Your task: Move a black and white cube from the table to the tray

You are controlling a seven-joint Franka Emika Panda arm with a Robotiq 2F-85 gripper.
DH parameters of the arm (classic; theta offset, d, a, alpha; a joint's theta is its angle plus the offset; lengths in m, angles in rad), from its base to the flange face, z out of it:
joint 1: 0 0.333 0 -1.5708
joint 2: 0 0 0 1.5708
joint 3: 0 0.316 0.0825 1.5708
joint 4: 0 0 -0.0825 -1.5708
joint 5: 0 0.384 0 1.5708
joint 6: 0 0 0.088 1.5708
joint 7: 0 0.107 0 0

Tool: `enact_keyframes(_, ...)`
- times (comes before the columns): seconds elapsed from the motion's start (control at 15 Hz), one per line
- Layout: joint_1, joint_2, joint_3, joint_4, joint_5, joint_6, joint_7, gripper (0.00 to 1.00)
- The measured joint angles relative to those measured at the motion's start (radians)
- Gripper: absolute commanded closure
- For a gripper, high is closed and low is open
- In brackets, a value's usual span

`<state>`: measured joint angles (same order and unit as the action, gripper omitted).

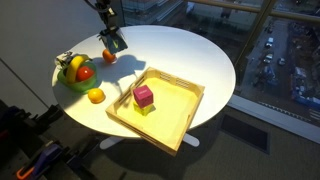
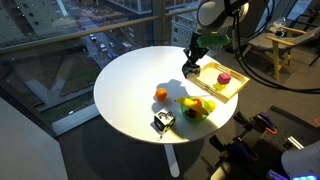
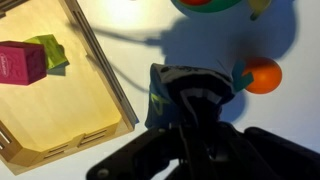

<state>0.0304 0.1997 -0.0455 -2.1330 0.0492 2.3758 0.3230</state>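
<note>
A black and white cube (image 2: 163,122) sits on the round white table (image 2: 125,85) near its front edge, beside the green fruit bowl. The light-wood tray (image 1: 185,112) (image 2: 238,84) (image 3: 95,95) holds a magenta cube (image 1: 144,95) (image 2: 224,77) (image 3: 20,62). My gripper (image 1: 114,42) (image 2: 192,66) (image 3: 192,95) hangs over the table just outside the tray's rim. It is shut on a dark cube (image 3: 165,100) whose faces are in shadow, with faint teal and yellowish marks. An orange (image 3: 262,75) lies on the table right beside it.
The green bowl of fruit (image 1: 75,72) (image 2: 195,107) stands near the table edge, with another orange (image 1: 95,95) (image 2: 160,95) next to it. A yellow-green block (image 3: 48,50) lies under the magenta cube. Chairs and cables surround the table.
</note>
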Motion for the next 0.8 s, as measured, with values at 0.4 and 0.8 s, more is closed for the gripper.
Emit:
enact_keyframes(0.4, -0.006, 0.003, -0.014, 0.011, 0.0, 0.0, 0.0, 0.95)
enact_keyframes(0.8, -0.063, 0.002, -0.05, 0.051, 0.003, -0.003, 0.0, 0.95)
